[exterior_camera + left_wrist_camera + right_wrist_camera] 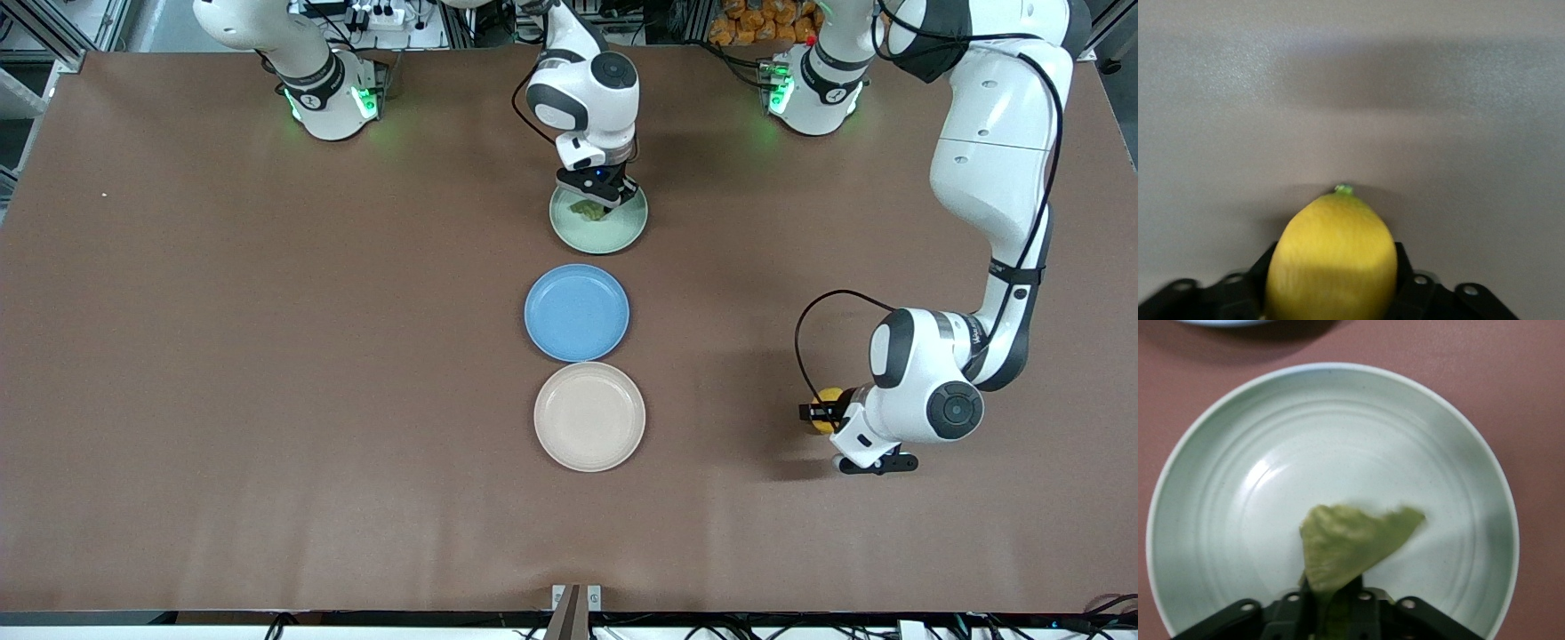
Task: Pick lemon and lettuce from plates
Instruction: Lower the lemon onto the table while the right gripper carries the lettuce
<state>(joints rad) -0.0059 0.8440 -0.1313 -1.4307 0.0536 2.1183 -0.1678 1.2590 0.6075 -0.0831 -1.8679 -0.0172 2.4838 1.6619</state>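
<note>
The yellow lemon (829, 397) (1331, 257) sits between the black fingers of my left gripper (818, 413) (1331, 290), which is opening to let it go. It is low over bare brown table toward the left arm's end, away from the plates. The beige plate (589, 416) holds nothing. My right gripper (597, 203) (1331, 603) is over the mint green plate (613, 236) (1338, 433) and shut on the green lettuce (587, 211) (1351, 543). The leaf sticks out from the fingertips just above the plate's inside. I cannot tell whether it still touches the plate.
A blue plate (576, 312) lies between the mint and beige plates, with nothing on it. The three plates form a line down the middle of the brown table (267, 356). Both arm bases stand along the table's edge farthest from the front camera.
</note>
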